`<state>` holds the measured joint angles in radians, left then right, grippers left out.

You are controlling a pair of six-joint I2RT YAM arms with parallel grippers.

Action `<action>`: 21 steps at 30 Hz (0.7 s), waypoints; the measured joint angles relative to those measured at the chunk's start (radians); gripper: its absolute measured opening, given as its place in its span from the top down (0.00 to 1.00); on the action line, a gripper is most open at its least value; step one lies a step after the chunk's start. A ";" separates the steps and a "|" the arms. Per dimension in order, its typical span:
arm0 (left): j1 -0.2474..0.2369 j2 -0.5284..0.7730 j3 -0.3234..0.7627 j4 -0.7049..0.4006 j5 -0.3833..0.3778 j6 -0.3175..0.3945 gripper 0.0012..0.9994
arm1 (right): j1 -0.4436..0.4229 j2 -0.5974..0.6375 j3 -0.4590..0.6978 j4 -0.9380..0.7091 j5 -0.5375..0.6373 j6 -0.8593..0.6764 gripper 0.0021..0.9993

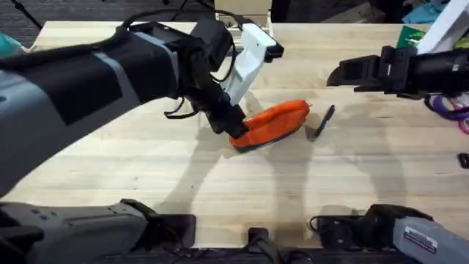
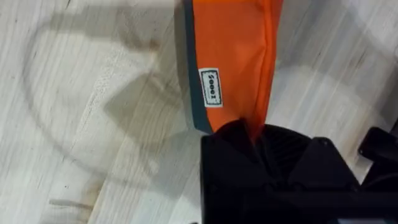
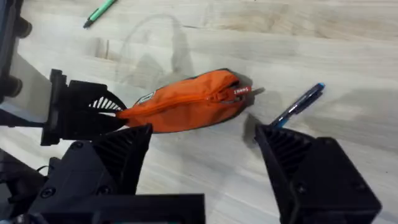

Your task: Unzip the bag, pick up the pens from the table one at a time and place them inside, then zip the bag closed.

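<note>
From above, the orange bag lies near the middle of the wooden surface, and the left gripper holds its left end; a dark pen lies just beside the other end. The right gripper hangs farther back on the right, apart from the bag, and it is wide open. In the left wrist view, the black fingers are clamped on the end of the bag, next to a small white label; the zipper itself is not visible here. In the right wrist view, the two fingers stand wide apart above the surface, with the bag and its zipper pull between and beyond them, the blue-capped pen near, and a green pen far off. I think the fabric could slip from the left grip when the pull is drawn, because only a corner is pinched. The right fingers could also knock the dark pen away. The zipper looks closed.
</note>
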<state>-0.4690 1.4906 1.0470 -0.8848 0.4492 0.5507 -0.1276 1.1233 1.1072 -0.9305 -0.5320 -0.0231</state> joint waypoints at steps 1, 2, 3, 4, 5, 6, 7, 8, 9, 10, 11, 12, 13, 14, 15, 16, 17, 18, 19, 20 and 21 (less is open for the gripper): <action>0.000 0.000 0.000 0.000 0.000 0.000 0.95 | 0.000 0.000 0.000 -0.005 0.000 -0.002 0.00; 0.000 0.000 0.000 0.000 0.000 0.000 0.95 | 0.000 0.000 0.000 -0.010 0.000 -0.007 0.00; 0.000 0.000 0.000 0.000 0.000 0.000 0.95 | 0.000 0.000 0.000 -0.015 0.000 -0.012 0.00; 0.000 0.000 0.000 0.000 0.000 0.000 0.95 | 0.000 0.000 0.000 -0.018 0.000 -0.017 0.00; 0.000 0.000 0.000 0.000 0.000 0.000 0.95 | 0.000 0.000 0.000 -0.019 0.000 -0.026 0.00; 0.000 0.000 0.000 0.000 0.000 0.000 0.95 | 0.000 0.000 0.000 -0.020 0.000 -0.031 0.00; 0.000 0.000 0.000 0.000 0.000 0.000 0.95 | 0.000 0.000 0.000 -0.020 0.000 -0.037 0.00; 0.000 0.000 0.000 0.000 0.000 0.000 0.95 | 0.000 0.000 0.000 -0.021 0.000 -0.042 0.00; 0.000 0.000 0.000 0.000 0.000 0.000 0.95 | -0.003 0.001 0.000 -0.033 0.000 -0.067 0.00; 0.000 0.000 0.000 0.000 0.000 0.000 0.95 | -0.007 0.005 0.000 -0.037 -0.002 -0.077 0.00; 0.000 0.000 0.000 0.000 0.000 0.000 0.95 | -0.012 0.011 0.000 -0.039 -0.008 -0.085 0.00; 0.000 0.000 0.000 0.000 0.000 0.000 0.95 | -0.021 0.021 0.000 -0.040 -0.019 -0.095 0.00; 0.000 0.000 0.000 0.000 0.000 0.000 0.95 | -0.032 0.033 0.000 -0.040 -0.038 -0.106 0.00; 0.000 0.000 0.000 0.000 0.000 0.000 0.95 | -0.046 0.049 0.000 -0.040 -0.061 -0.116 0.00; 0.000 0.000 0.000 0.000 0.000 0.000 0.95 | -0.061 0.065 0.000 -0.039 -0.086 -0.126 0.00; 0.000 0.000 0.000 0.000 0.000 0.000 0.95 | -0.076 0.082 0.000 -0.039 -0.113 -0.136 0.00; 0.000 0.000 0.000 0.000 0.000 0.000 0.95 | -0.091 0.101 0.000 -0.039 -0.140 -0.144 0.00; 0.000 0.000 0.000 0.000 0.000 0.000 0.95 | -0.106 0.120 0.000 -0.040 -0.169 -0.155 0.00; 0.000 0.000 0.000 0.000 0.000 0.000 0.95 | -0.120 0.139 0.000 -0.043 -0.197 -0.166 0.00; 0.000 0.000 0.000 0.000 0.000 0.000 0.95 | -0.132 0.157 0.000 -0.045 -0.221 -0.174 0.00; 0.000 0.000 0.000 0.000 0.000 0.000 0.95 | -0.143 0.177 0.000 -0.047 -0.243 -0.183 0.00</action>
<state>-0.4690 1.4906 1.0470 -0.8848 0.4492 0.5507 -0.2710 1.3006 1.1076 -0.9771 -0.7749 -0.2062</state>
